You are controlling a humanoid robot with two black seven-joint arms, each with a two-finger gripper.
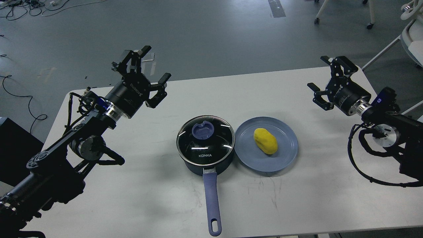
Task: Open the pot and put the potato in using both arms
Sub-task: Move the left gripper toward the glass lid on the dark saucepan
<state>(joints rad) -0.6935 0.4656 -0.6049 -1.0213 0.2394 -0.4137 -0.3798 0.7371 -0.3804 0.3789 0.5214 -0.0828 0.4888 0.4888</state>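
head view: a white table [138, 198] fills the lower part of the frame, with grey floor [211, 36] beyond it in the upper part. at the centre of the frame stands the pot [198, 165], dark navy, closed by a glass lid [205, 140] with a metal rim, a blue knob [203, 130] on top and the word "konka" printed near its lower edge. the pot's long blue handle [212, 201] runs straight down toward the bottom edge of the frame, a hole at its end. just right of the pot, its rim touching or nearly touching the pot's side, lies a flat blue plate [284, 155]. the potato [265, 140], a smooth yellow oval, rests on the plate, slightly above its middle.

the left arm [66, 155] comes in from the lower left corner and rises to the upper left of the frame, where the left gripper [145, 71] hangs over the table's far edge, fingers spread wide, holding nothing. the right arm [386, 132] enters from the right edge; the right gripper [325, 82] sits at the upper right, fingers likewise spread apart and empty. both grippers are well apart from the pot and plate.
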